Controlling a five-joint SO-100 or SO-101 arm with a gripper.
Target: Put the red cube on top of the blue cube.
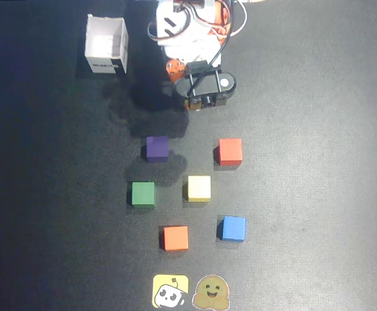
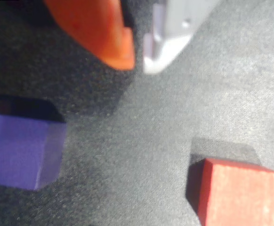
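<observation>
Nothing done yet; red cube [image 1: 230,151] sits flat on the mat at about 5 o'clock from the gripper [image 2: 138,56], untouched; blue cube [image 1: 233,229] well apart at 6 o'clock from red, top bare; fingers nearly together, holding nothing; left: grasp, carry, stack; cubes have no long axis, edges roughly square to the overhead view.
</observation>
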